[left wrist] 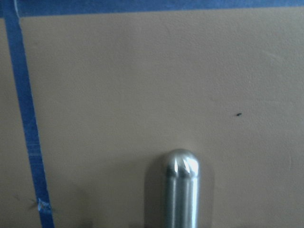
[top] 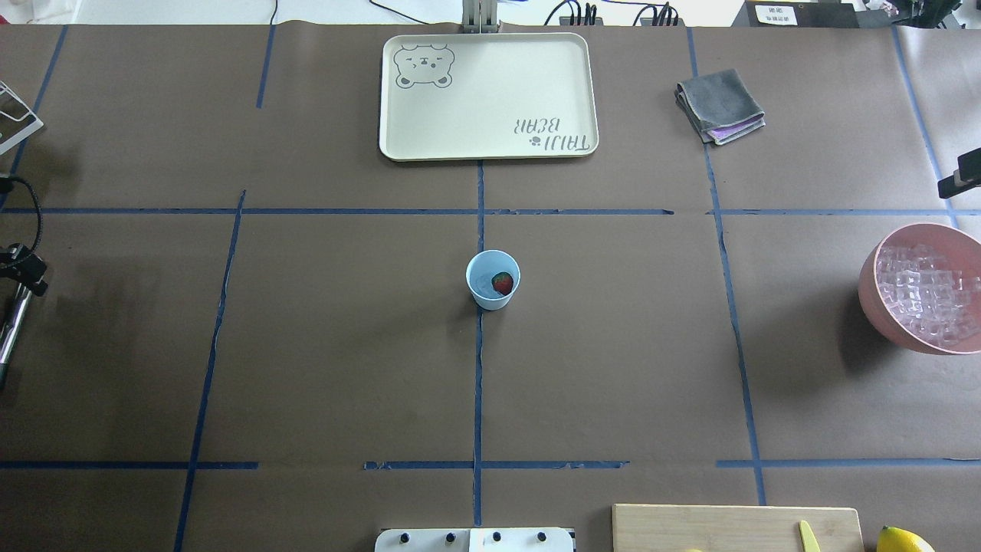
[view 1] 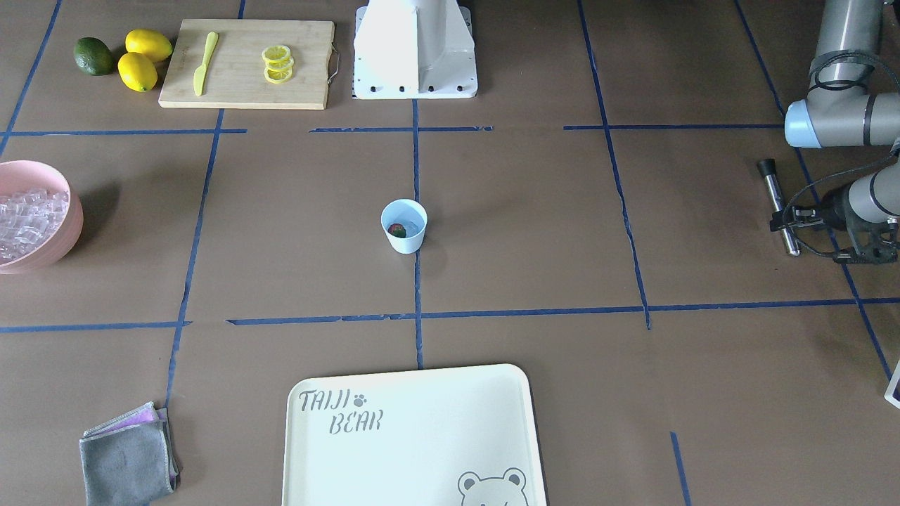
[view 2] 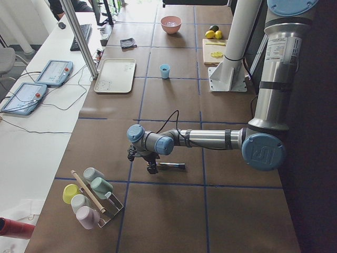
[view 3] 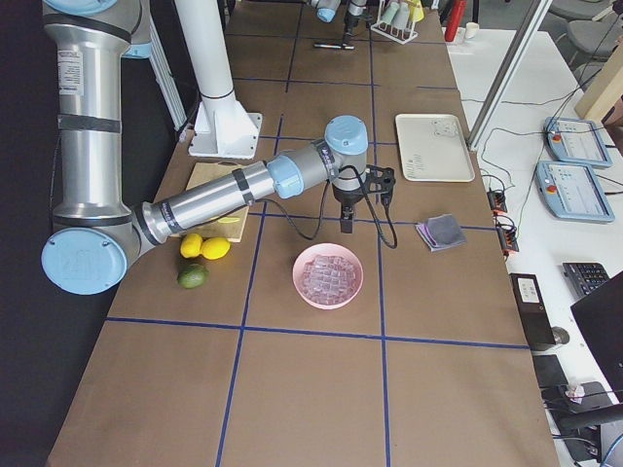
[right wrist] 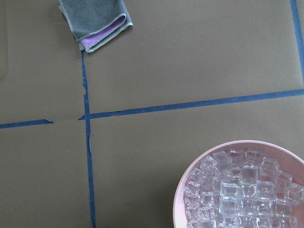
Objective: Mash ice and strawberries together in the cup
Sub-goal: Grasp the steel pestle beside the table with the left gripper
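Note:
The light-blue cup [view 1: 406, 239] stands at the table's middle with one red strawberry [view 1: 397, 230] inside; both also show in the overhead view, the cup [top: 490, 297] and the strawberry [top: 502, 283]. Ice [view 1: 28, 218] fills a pink bowl [view 1: 67, 235], also in the right wrist view [right wrist: 242, 190]. My left gripper [view 1: 786, 219] sits across a metal muddler [view 1: 777, 200] far from the cup; the left wrist view shows only the muddler's rounded end [left wrist: 180, 190], and the jaws are not yet shut. My right gripper [view 3: 348, 222] hangs beside the bowl; it is open.
A cream tray [view 1: 422, 436] lies at the table's far edge from the robot, and a folded grey cloth [view 1: 126, 457] beside it. A cutting board [view 1: 239, 88] holds a yellow knife [view 1: 205, 62] and lemon slices [view 1: 278, 63]. Lemons [view 1: 144, 60] and an avocado [view 1: 93, 56] lie beside it.

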`<state>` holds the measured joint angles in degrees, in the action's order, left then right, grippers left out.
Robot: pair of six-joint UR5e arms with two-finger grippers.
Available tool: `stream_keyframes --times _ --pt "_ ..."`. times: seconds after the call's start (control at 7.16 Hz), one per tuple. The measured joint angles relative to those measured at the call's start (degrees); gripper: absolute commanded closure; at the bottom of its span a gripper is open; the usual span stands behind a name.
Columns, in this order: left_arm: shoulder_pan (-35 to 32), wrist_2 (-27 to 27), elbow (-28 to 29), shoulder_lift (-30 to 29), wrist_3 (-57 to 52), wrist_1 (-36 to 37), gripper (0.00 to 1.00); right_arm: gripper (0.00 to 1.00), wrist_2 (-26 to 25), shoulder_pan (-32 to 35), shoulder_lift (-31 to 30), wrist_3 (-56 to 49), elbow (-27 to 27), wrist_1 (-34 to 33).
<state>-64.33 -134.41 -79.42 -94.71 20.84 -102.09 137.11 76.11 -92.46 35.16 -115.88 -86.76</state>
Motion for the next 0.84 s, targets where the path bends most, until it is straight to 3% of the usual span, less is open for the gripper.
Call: stream_keyframes --times 0.14,0.7,0.84 --pt "0.17 0.00 0.09 -0.02 -0.01 -0.03 0.27 0.00 0.00 0.00 0.00 0.00 0.03 -0.01" --pt "0.37 -0.06 0.39 -0.13 -0.02 -0.04 1.00 0.00 0.01 0.00 0.00 0.00 0.04 -0.07" --pt "0.40 -0.06 0.34 -0.17 -0.01 -0.04 1.00 0.00 0.01 0.00 0.01 0.00 0.03 -0.07"
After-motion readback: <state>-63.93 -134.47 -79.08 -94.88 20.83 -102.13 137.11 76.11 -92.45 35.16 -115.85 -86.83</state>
